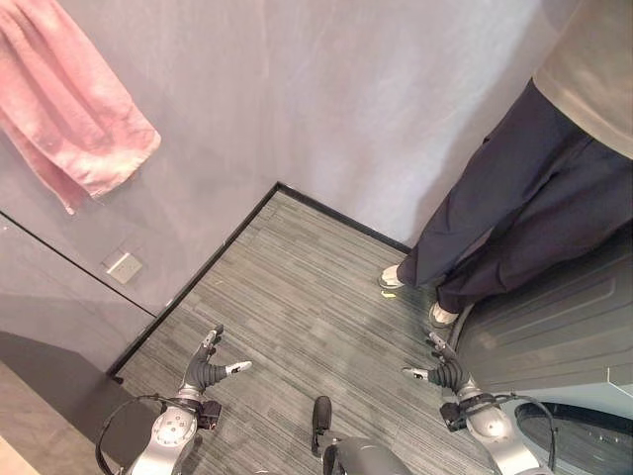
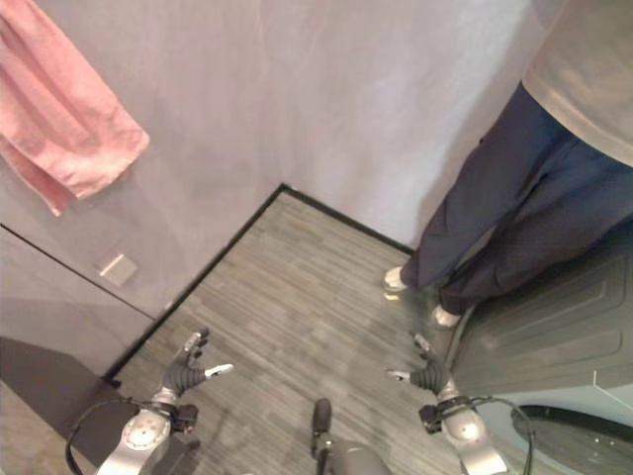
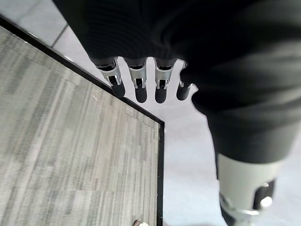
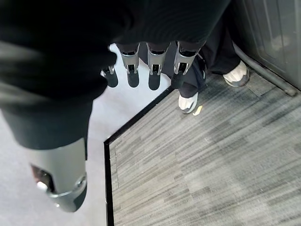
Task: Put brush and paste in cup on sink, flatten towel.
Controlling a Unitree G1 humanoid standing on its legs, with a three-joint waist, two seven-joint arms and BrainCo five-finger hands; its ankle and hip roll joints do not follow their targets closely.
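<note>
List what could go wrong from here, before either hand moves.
1. A person stands close on the robot's right, shoes near the right hand; a swing of that arm could hit their legs.
2. The pink towel hangs high on the wall, well above the open left hand, so reaching up for it may strain balance.
3. Both hands hang over bare floor with nothing held, so the robot may need to turn in this tight corner.

Soft, even indoor light falls on the grey wall (image 1: 326, 89) and striped floor (image 1: 297, 297), with no glare. A dim shadow sits at the lower left. In both wrist views the near dark covers are blurred.
</note>
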